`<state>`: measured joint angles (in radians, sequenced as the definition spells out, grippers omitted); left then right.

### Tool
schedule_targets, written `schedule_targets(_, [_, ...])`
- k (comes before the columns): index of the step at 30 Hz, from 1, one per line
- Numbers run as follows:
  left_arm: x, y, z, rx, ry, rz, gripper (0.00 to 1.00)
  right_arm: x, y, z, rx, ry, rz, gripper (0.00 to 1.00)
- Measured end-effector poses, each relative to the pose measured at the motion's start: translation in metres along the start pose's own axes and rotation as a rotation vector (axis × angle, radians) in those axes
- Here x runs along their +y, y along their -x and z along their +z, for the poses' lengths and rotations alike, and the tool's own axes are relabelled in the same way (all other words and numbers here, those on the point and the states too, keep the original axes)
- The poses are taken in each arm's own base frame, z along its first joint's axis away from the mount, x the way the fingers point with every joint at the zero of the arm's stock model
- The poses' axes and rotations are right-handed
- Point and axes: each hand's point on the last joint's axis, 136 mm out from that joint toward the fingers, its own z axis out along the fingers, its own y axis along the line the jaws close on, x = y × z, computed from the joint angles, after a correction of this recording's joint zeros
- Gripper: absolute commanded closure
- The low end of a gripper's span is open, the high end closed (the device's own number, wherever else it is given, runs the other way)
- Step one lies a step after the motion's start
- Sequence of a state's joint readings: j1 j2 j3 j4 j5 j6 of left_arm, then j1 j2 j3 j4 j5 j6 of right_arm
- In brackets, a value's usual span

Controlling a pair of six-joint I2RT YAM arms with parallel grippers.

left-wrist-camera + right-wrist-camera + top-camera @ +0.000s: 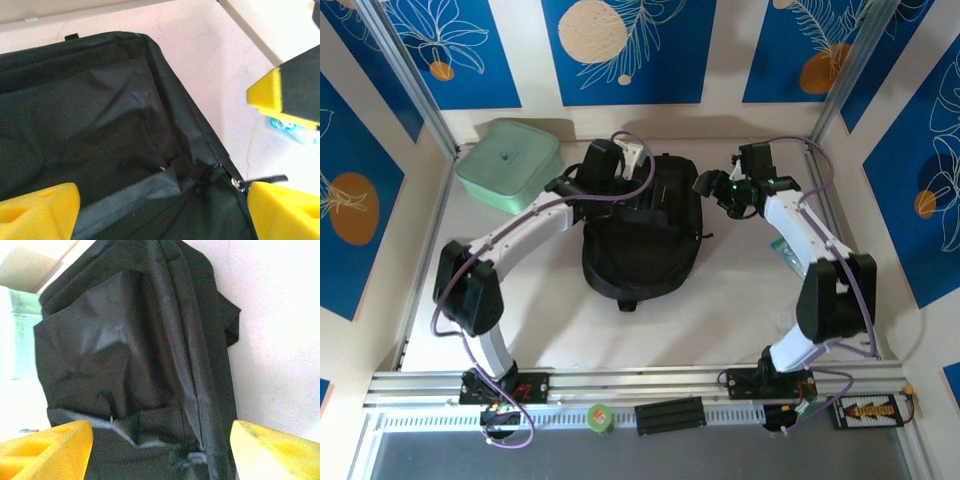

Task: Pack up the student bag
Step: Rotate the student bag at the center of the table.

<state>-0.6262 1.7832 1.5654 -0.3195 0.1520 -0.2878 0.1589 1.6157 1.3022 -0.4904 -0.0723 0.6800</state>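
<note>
The mint-green box (508,165) sits well to the left of the left pincer (607,163), apart from it. That pincer hangs over the far end of the student bag (640,240), its 2 yellow pads (40,207) spread wide and holding nothing. Slack black fabric lies right beneath it, and the zipper pull (240,184) sits just beside its right pad. The bag lies flat between the 2 pincers. The right pincer (722,192) hovers just off the bag's right shoulder, also wide open and empty, with a small blue packet (786,252) to its right.

The likely risks:
- Closing on loose fabric instead of the rim would bunch it and close the mouth.
- A pad could snag the zipper pull.
- The 2 pincers are near enough to collide.
</note>
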Motion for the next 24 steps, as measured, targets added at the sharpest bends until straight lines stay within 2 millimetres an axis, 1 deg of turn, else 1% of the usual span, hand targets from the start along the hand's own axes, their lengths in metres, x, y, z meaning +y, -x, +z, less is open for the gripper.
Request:
schedule_targets(3, [0.007,-0.001,0.021,0.029,0.026,-0.032,0.21,-0.011,0.001,0.024,0.050,-0.023,0.014,0.26])
schedule_targets(6, [0.018,-0.010,0.042,0.089,0.073,-0.064,0.26,-0.022,-0.010,0.048,0.129,-0.031,0.031,0.26])
schedule_targets(8, [0.023,-0.014,0.053,0.129,0.097,-0.082,0.28,-0.028,-0.019,0.060,0.176,-0.033,0.041,0.29])
schedule_targets(10, [0.026,-0.019,0.062,0.166,0.111,-0.103,0.32,-0.033,-0.027,0.068,0.213,-0.035,0.042,0.36])
schedule_targets(12, [0.029,-0.024,0.069,0.199,0.121,-0.125,0.36,-0.031,-0.033,0.071,0.235,-0.023,0.035,0.40])
schedule_targets(15, [0.030,-0.034,0.076,0.244,0.122,-0.154,0.37,-0.028,-0.043,0.074,0.257,0.005,0.025,0.49])
schedule_targets(17, [0.030,-0.042,0.079,0.275,0.122,-0.178,0.37,-0.031,-0.057,0.079,0.285,0.011,0.027,0.54])
schedule_targets(19, [0.033,-0.052,0.081,0.311,0.134,-0.203,0.39,-0.039,-0.077,0.085,0.322,0.004,0.036,0.59])
schedule_targets(21, [0.034,-0.058,0.083,0.335,0.144,-0.225,0.40,-0.043,-0.091,0.087,0.343,0.005,0.042,0.60])
schedule_targets(24, [0.036,-0.064,0.084,0.356,0.158,-0.265,0.40,-0.038,-0.109,0.086,0.354,0.021,0.029,0.60])
